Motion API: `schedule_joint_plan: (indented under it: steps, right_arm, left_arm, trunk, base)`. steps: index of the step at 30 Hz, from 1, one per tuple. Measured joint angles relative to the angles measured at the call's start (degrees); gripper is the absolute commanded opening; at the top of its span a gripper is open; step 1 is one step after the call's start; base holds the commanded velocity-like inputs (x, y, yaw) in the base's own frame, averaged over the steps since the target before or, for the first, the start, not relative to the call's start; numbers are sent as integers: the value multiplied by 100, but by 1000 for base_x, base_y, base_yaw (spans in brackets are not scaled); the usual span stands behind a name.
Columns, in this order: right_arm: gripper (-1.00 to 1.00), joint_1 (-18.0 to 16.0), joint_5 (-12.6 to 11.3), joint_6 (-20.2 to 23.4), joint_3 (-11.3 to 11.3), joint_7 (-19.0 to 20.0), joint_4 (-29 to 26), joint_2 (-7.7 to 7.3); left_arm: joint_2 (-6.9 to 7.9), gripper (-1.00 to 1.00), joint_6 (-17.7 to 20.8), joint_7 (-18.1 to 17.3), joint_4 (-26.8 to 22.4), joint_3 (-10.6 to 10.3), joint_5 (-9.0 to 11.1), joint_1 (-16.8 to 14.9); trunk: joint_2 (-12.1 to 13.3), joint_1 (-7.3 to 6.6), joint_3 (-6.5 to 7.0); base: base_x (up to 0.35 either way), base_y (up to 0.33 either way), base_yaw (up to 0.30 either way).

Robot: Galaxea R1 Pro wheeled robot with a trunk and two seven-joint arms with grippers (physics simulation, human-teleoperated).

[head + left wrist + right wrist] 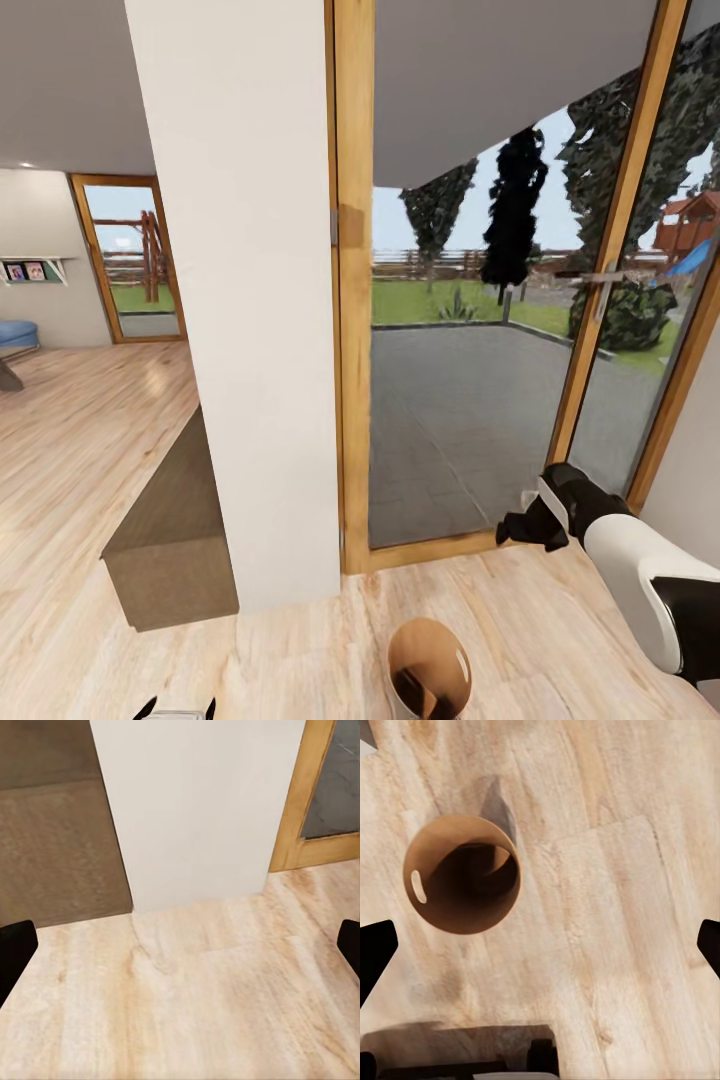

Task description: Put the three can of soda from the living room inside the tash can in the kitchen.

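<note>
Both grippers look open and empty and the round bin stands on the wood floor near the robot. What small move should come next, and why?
Probably turn the base away toward the living room. The left gripper and right gripper are open and hold nothing, and the round bin with the brown wood-toned inside shows no can inside, as far as its shadowed bottom allows.

Floor (90,440): pale wood planks, smooth, slight sheen. Door frame (354,300): varnished golden wood, glazed panes. Pillar (240,300): matt white plaster. Bench (170,540): coarse brown woven cloth. Bin (461,874): glossy wood-toned interior. Right arm (630,560): smooth white and black plastic.
</note>
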Motion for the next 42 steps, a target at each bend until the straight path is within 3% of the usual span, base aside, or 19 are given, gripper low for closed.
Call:
schedule_joint_plan:
  steps: [6,8,10,11,17,24,42]
  right_arm:
    - [100,-2,9,-17,48,1,102,7]
    - [100,-2,10,-25,62,6,123,0]
    - [100,-2,10,-28,67,13,129,-3]
    - [100,-2,11,-34,77,16,140,-5]
    - [100,-2,10,-46,83,17,147,7]
    - [100,-2,10,-50,93,17,149,19]
    - [100,-2,17,-84,111,9,150,8]
  left_arm:
    - [2,100,8,-4,-26,-6,14,-4]
    - [13,100,172,-5,-153,-1,48,-27]
    - [28,100,484,-7,-341,5,61,-68]
    - [42,100,1252,-13,-714,16,81,-198]
    - [51,100,1868,-25,-995,25,87,-549]
    - [48,100,2065,-36,-1092,33,96,-756]
    - [61,100,2317,-450,-1024,51,254,-795]
  trunk:
    - [-241,132,-108]
    - [-321,176,-143]
    - [-401,220,-179]
    - [-441,242,-196]
    - [-682,373,-305]
    - [-963,527,-431]
    - [-1685,922,-754]
  base:
    - [0,0,0]
    - [0,0,0]
    - [0,0,0]
    - [0,0,0]
    - [0,0,0]
    - [0,0,0]
    - [0,0,0]
